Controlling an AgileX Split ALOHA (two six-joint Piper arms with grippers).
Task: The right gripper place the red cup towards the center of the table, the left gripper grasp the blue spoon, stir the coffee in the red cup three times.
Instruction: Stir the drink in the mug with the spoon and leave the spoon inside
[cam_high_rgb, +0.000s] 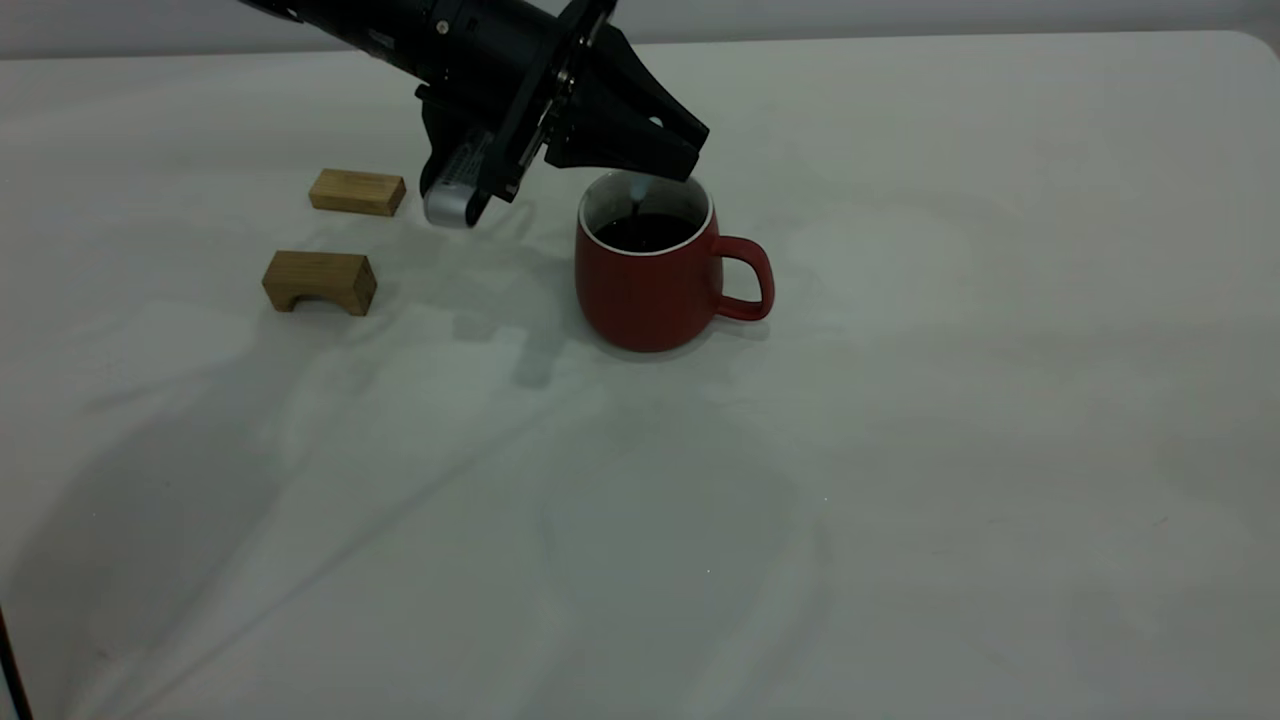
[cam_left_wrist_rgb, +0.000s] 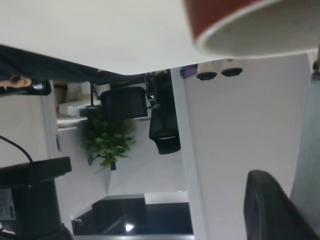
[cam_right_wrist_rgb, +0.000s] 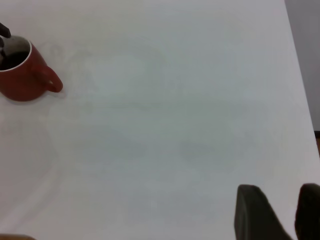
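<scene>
Red cup (cam_high_rgb: 650, 290) stands upright near the middle of the table (cam_high_rgb: 900, 450) in the exterior view, handle toward the right, coffee (cam_high_rgb: 645, 232) dark inside. Over its rim the left gripper (cam_high_rgb: 660, 165) tilts down, clamped on the blue spoon (cam_high_rgb: 637, 195), whose pale stem dips into the liquid. Two wooden blocks (cam_high_rgb: 320, 282) lie close together to the left. From the left wrist, the cup's rim (cam_left_wrist_rgb: 260, 40) fills a corner. From the right wrist, the right gripper (cam_right_wrist_rgb: 275, 210) hangs far from the cup (cam_right_wrist_rgb: 22, 75), fingers narrowly parted.
</scene>
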